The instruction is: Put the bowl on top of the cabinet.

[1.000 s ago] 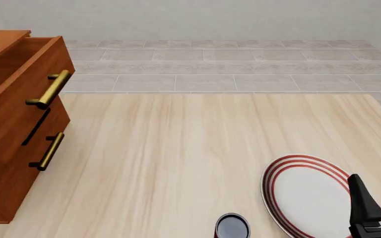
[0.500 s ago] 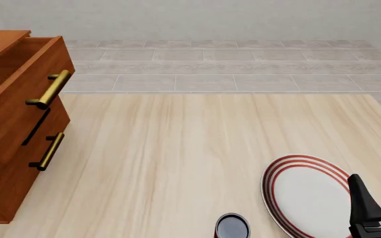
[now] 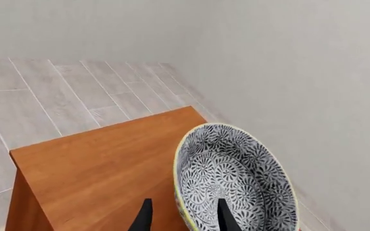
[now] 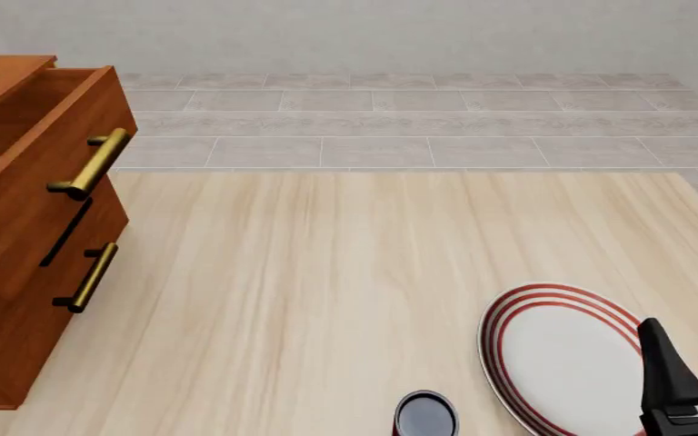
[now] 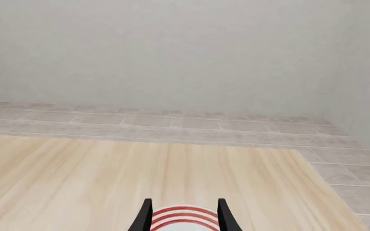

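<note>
One cabinet [image 4: 28, 227] stands at the left edge of the front view, with two brass bar handles [image 4: 90, 163] on its drawer fronts. One counter [image 4: 324, 291] carries one red-ringed plate [image 4: 562, 359] at the lower right and one small dark cup [image 4: 427, 416] at the bottom edge. One patterned bowl [image 3: 233, 185] shows in the left wrist view, and each wrist view shows two dark fingers [image 3: 145, 219].

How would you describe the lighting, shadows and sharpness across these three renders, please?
Front view: flat, even light, no glare on the plate, barely any shadow beside the cabinet, everything sharp. Left wrist view: the bowl pattern stays crisp right up close, the cabinet top evenly lit. Right wrist view: soft and uniform, the table grain clear, no blur or visible distortion.
</note>
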